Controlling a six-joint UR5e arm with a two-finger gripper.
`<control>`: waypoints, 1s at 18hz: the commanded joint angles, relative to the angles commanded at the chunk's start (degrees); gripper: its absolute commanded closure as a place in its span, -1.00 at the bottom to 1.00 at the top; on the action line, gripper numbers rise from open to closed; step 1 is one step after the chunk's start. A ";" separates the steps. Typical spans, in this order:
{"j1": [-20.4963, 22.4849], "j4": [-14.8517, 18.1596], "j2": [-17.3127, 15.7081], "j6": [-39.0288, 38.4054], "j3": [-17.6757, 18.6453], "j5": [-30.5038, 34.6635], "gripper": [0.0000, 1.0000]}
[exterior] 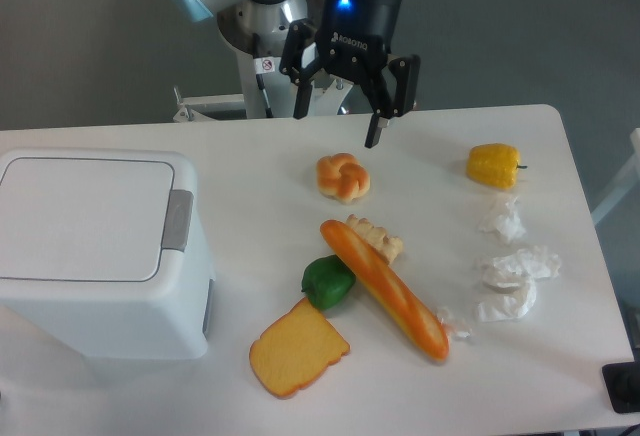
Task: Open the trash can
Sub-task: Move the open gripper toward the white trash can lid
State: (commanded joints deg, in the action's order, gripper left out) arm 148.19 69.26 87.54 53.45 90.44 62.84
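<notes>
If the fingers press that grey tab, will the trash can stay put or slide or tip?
The trash can looks broad, boxy and squat, so tipping seems unlikely. It appears to be thin white plastic, probably light, so it might slide on the smooth table. The grey tab sits at the lid's right edge; pressing straight down should shift it least.

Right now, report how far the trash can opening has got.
Nothing looks done: the trash can has its lid flat and shut, and its grey tab is untouched. In hand: nothing; the gripper hangs empty at the table's far edge, jaws spread, beyond the knotted bun. Left: reach the tab, press, and let the lid lift.
</notes>
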 joint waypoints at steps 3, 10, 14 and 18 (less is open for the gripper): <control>-1.23 -0.44 0.53 -3.78 -0.18 -0.09 -1.00; -4.05 -0.79 3.95 -31.43 -1.84 -1.66 -1.00; -4.05 -0.88 5.01 -37.63 -2.11 -5.79 -1.00; -4.05 -1.05 5.63 -39.48 -2.11 -6.50 -1.00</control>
State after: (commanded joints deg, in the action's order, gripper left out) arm 144.14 68.20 93.16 13.98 88.33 56.34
